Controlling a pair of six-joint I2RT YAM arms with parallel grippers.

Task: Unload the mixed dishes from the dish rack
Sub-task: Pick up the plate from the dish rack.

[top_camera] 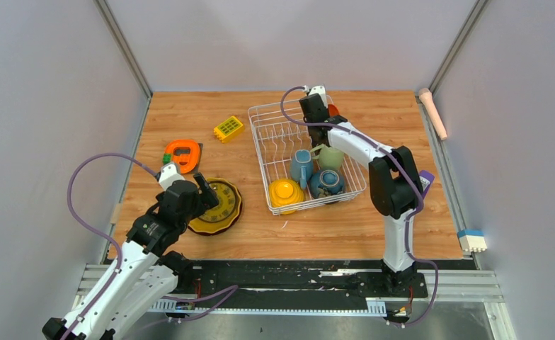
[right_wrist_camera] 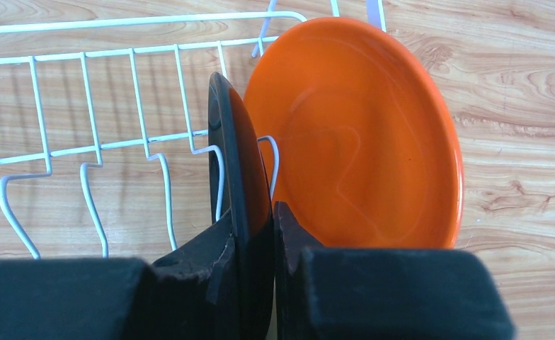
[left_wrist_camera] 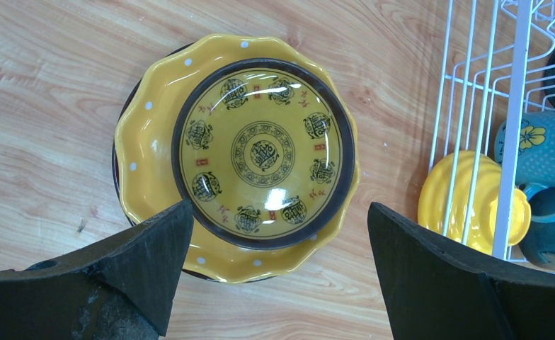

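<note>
The white wire dish rack (top_camera: pixel 275 138) stands at mid-table. In it are a blue mug (top_camera: pixel 301 166), a pale green mug (top_camera: pixel 330 156), a yellow bowl (top_camera: pixel 286 193) and a dark blue teapot (top_camera: pixel 327 183). At its far end my right gripper (right_wrist_camera: pixel 260 219) is shut on the rim of an upright dark brown plate (right_wrist_camera: pixel 232 142). An orange plate (right_wrist_camera: pixel 359 134) stands just behind that plate. My left gripper (left_wrist_camera: pixel 278 234) hangs open over a yellow scalloped plate (left_wrist_camera: pixel 154 163), which lies on the table carrying a patterned dish (left_wrist_camera: pixel 260 152).
A small yellow studded brick (top_camera: pixel 229 128) and an orange round gadget (top_camera: pixel 182 154) lie left of the rack. A pink stick (top_camera: pixel 432 112) leans at the back right wall. A blue and white block (top_camera: pixel 471 241) sits off the table's right edge.
</note>
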